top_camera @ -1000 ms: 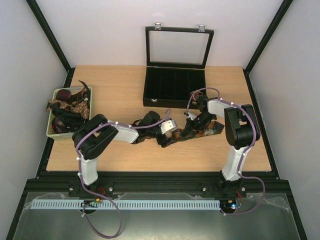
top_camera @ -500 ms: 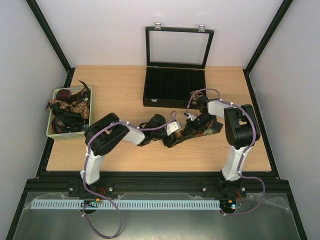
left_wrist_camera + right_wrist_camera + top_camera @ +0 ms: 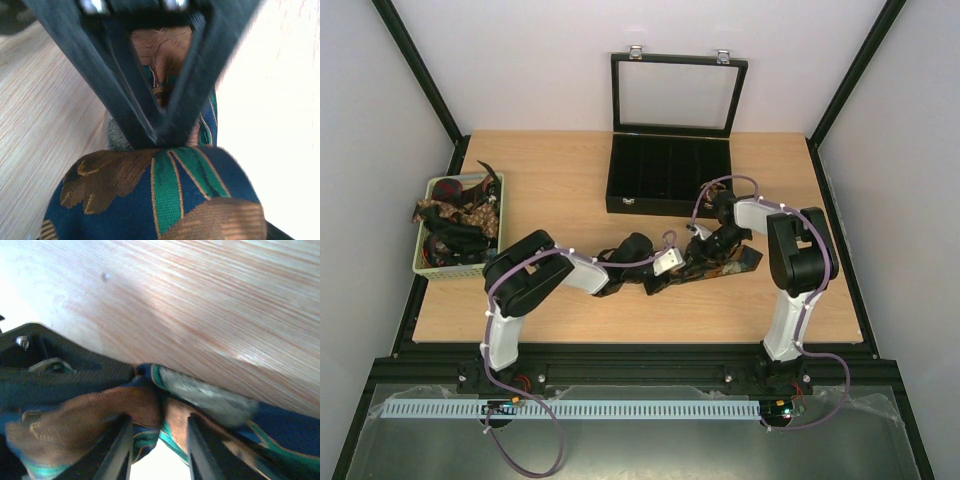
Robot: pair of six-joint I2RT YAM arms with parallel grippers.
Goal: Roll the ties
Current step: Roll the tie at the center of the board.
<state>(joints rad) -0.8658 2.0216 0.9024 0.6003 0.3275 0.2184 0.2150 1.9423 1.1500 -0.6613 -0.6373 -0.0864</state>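
One tie (image 3: 732, 263), navy with green and brown leaves, lies bunched on the table right of centre. My left gripper (image 3: 680, 270) reaches in from the left. In the left wrist view its fingers meet in a V (image 3: 152, 139) pinched on the tie (image 3: 165, 200), which bulges in a fold below them. My right gripper (image 3: 706, 252) comes down on the same tie from behind. In the right wrist view its fingers (image 3: 124, 450) straddle a bunched fold of the tie (image 3: 150, 407), and the gripper (image 3: 160, 424) holds that fold against the wood. The two grippers are almost touching.
A pale green basket (image 3: 428, 266) at the left edge holds several more ties (image 3: 455, 215). A black compartmented box (image 3: 670, 172) stands at the back centre with its glass lid (image 3: 675, 95) raised. Bare wood lies in front of the tie and to the left.
My left gripper has moved right toward the right gripper, and its elbow has swung. The tie's left end has drawn in, so the tie looks shorter and more bunched.
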